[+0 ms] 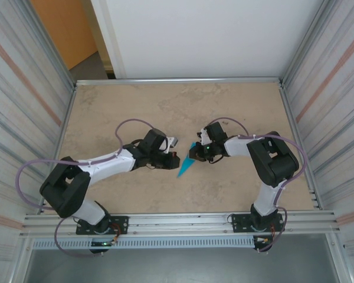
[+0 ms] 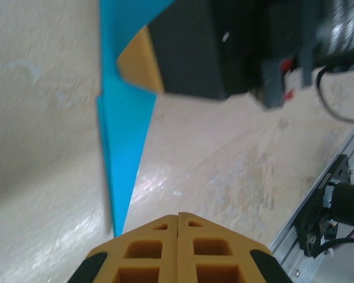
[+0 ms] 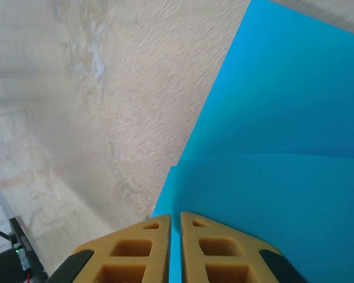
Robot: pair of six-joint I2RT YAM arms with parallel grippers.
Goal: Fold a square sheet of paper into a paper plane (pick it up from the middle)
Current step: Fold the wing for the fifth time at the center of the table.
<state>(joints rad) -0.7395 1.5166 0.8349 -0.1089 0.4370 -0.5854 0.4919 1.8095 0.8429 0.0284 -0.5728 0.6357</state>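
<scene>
The square sheet of paper is now a narrow, pointed teal-blue paper plane (image 1: 186, 165) in the middle of the table, its tip toward the near edge. My right gripper (image 1: 196, 154) is slightly open around its wide far end. In the right wrist view, layered blue paper (image 3: 283, 147) fills the right side and runs into the slit between the yellow fingers (image 3: 175, 217). My left gripper (image 1: 176, 160) is shut and holds nothing, just left of the plane. In the left wrist view its closed fingertips (image 2: 178, 215) sit beside the plane's tip (image 2: 121, 147). The right gripper's black body (image 2: 212, 47) is at the top.
The beige tabletop (image 1: 135, 112) is boxed in by corrugated metal walls on both sides. An aluminium rail (image 1: 177, 221) carrying the arm bases runs along the near edge and shows again as a rail (image 2: 318, 200) at the lower right of the left wrist view.
</scene>
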